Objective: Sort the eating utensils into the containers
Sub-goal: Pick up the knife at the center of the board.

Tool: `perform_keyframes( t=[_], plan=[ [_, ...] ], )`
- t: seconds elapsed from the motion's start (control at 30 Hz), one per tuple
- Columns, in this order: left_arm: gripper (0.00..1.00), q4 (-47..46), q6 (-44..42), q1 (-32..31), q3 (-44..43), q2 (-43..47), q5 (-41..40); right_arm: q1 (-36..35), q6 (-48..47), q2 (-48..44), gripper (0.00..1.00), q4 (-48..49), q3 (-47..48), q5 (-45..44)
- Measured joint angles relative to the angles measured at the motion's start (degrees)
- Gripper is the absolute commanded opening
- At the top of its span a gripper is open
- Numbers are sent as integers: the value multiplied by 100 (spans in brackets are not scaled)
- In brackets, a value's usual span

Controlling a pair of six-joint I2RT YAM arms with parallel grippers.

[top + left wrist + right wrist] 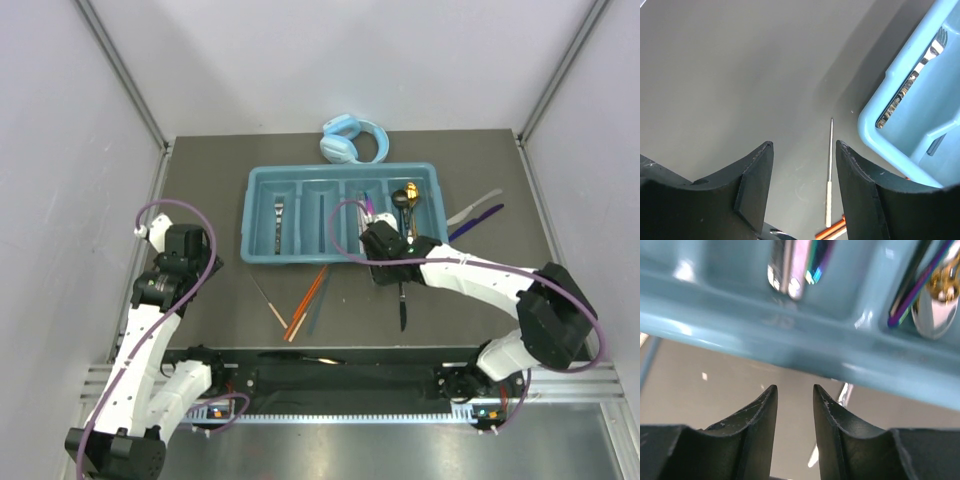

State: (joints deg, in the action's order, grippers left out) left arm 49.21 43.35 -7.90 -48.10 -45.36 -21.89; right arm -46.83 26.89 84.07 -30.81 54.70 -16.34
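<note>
We find the right pincer (794, 390) with its two fingers only a narrow gap apart and nothing between them. It hangs just short of the near wall of the teal tray (790, 347), which fills the view straight ahead of its tips. Past that wall, ahead and level with the pincer, shiny silver and rainbow-tinted handles (797, 265) lie in one compartment. Ahead and to its right, in the next compartment, a dark purple-edged handle (910, 287) lies near the gold spoon (411, 192). A dark knife (402, 305) lies on the table (200, 180) behind and below this pincer, partly under its wrist. Farther to its right, outside the tray, a silver knife (475, 207) and a purple knife (478, 222) lie side by side. Our left pincer (804, 145) is about half open and holds nothing, poised over bare table well to the left of the tray. Ahead of it, in line with the gap between its fingers, lies a thin rod with a pale handle (830, 170), and the orange chopsticks (832, 231) show just by its right fingertip. The silver fork (920, 60) rests in the tray compartment nearest this pincer, ahead and to its right. The headphones (352, 140) sit beyond the tray's far side, well apart from both pincers.
</note>
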Motion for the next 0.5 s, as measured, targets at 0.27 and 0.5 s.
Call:
perform_keyframes(
  t=[0.27, 0.5],
  plan=[
    [58, -20, -13, 0, 2, -17, 46, 402, 328, -339, 38, -280, -562, 57],
    [57, -46, -26, 0, 72, -28, 122, 726, 435, -354, 38, -262, -833, 63]
  ],
)
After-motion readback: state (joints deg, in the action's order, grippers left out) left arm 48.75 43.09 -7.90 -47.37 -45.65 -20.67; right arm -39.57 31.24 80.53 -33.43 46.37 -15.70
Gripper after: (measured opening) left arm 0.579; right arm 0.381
